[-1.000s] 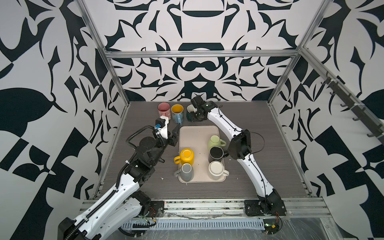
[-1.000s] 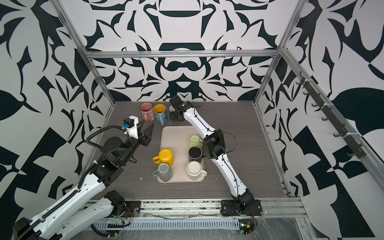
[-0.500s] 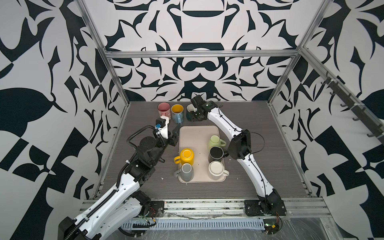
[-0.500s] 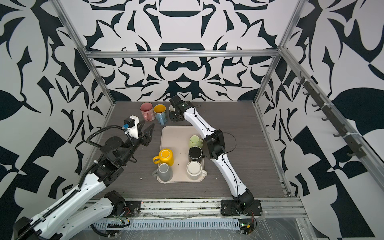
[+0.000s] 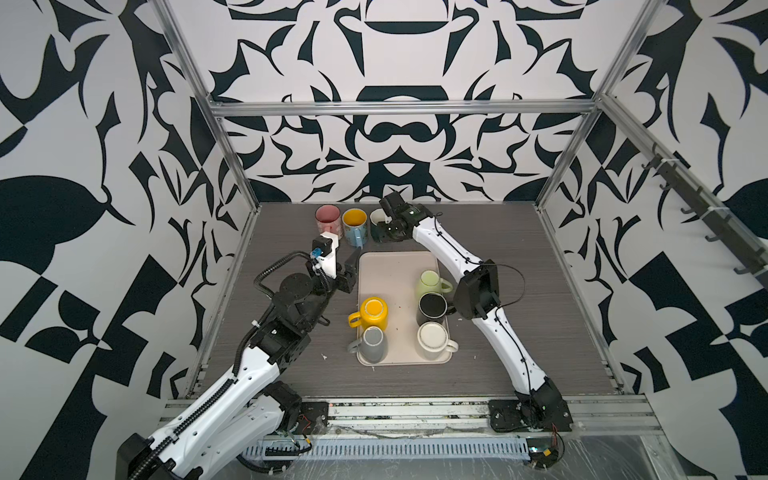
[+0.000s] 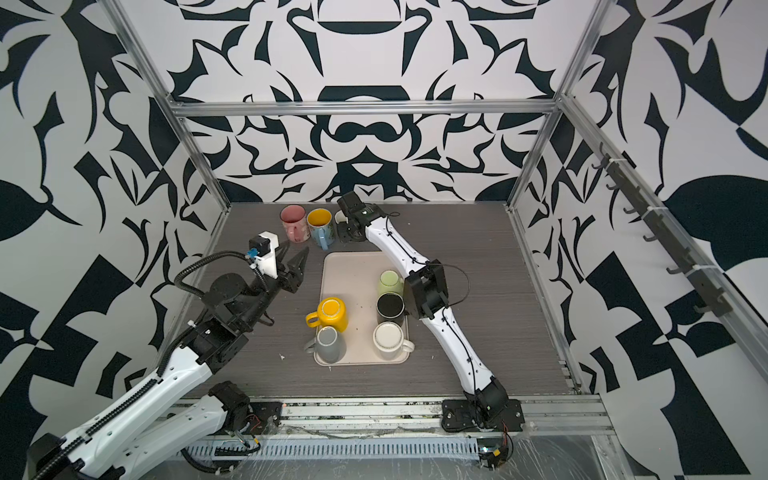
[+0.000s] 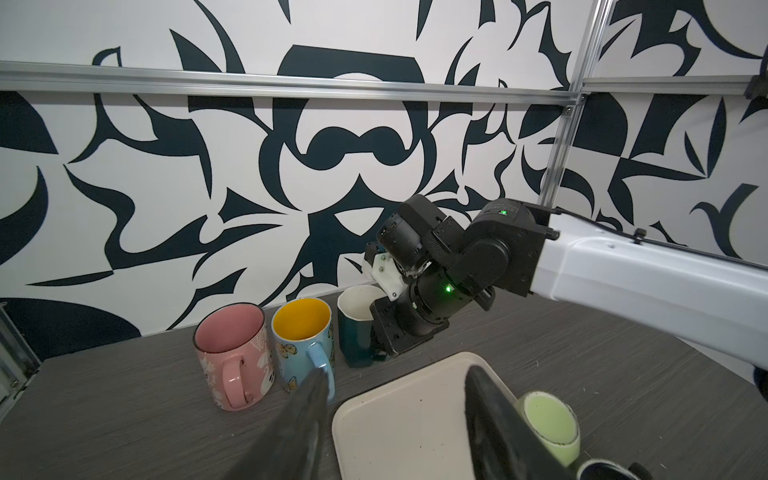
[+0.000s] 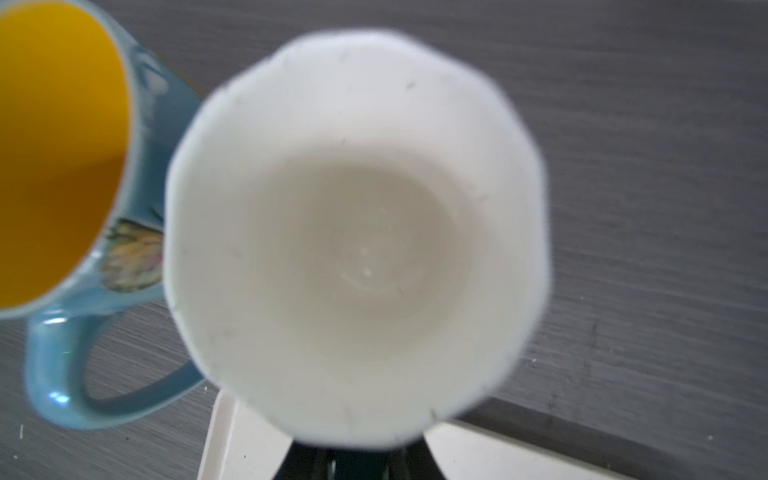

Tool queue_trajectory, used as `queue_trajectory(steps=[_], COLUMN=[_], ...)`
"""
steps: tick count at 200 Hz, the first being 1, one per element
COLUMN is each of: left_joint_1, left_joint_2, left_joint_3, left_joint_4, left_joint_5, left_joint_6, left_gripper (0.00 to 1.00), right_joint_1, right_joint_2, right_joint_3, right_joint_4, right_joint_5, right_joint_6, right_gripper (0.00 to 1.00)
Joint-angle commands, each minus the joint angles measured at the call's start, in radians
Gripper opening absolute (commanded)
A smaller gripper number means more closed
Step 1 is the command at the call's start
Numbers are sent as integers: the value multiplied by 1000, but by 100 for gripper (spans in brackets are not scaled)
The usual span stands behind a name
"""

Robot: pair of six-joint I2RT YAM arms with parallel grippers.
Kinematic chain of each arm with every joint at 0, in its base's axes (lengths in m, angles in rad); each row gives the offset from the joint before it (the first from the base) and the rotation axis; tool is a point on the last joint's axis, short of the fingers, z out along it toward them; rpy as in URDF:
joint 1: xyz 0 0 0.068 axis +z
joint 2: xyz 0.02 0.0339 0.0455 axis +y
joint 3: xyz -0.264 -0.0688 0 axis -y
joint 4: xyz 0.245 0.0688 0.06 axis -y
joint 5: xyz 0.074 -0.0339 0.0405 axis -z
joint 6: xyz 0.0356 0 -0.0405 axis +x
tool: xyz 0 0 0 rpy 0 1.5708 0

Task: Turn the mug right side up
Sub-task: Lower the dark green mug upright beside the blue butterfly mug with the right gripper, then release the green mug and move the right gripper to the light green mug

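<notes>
The mug (image 5: 379,235), dark teal outside and white inside, stands mouth up on the table at the back, beside a blue mug (image 5: 355,232). It shows in both top views (image 6: 341,217). My right gripper (image 5: 392,230) is low against its side (image 7: 355,332), fingers opening round the handle. From the right wrist the white inside (image 8: 357,232) fills the frame, and the right gripper (image 8: 359,461) is mostly hidden under the rim. My left gripper (image 6: 293,254) hovers open and empty left of the tray's far corner (image 7: 397,374).
A pink mug (image 5: 327,218) stands left of the blue one (image 7: 301,345). A beige tray (image 5: 399,266) in the middle carries several mugs: yellow (image 5: 373,311), grey (image 5: 372,343), white (image 5: 432,338), black (image 5: 432,305), green (image 5: 430,282). Metal frame posts edge the table.
</notes>
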Motion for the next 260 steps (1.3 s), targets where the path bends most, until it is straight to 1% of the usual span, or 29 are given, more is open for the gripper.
queue_trajectory(steps=[1, 66, 91, 126, 131, 143, 165, 185, 211, 230, 260], left_joint_1=[6, 6, 6, 6, 6, 5, 6, 6, 5, 6, 6], left_joint_2=[-10, -20, -26, -36, -38, -40, -41, -40, -42, -43, -32], left_joint_3=[-15, -18, -17, -14, -13, -11, -2, 8, 18, 24, 22], left_joint_4=[16, 10, 9, 0, -3, -12, -27, -43, -58, -77, -83], left_joint_5=[-11, -14, -11, -2, -1, -1, 4, 4, -6, -11, -40], left_joint_6=[0, -1, -7, -18, -18, -21, -25, -36, -53, -58, -77], left_gripper=[56, 56, 56, 55, 55, 55, 55, 55, 56, 58, 60], right_joint_1=[2, 2, 2, 3, 1, 2, 1, 0, -3, -14, -49], right_joint_2=[-38, -45, -76, -147, -163, -191, -290, -361, -497, -632, -875], right_joint_3=[43, 27, -7, -75, -120, -168, -265, -333, -490, -664, -973], right_joint_4=[46, 34, 45, 77, 84, 109, 156, 155, 158, 186, 272], right_joint_5=[11, -6, -12, -21, -21, -16, -15, -2, 24, 28, -12], right_joint_6=[8, 17, 19, 18, 16, 14, 16, 23, 32, 54, 120], right_gripper=[27, 40, 46, 49, 50, 50, 52, 52, 52, 53, 53])
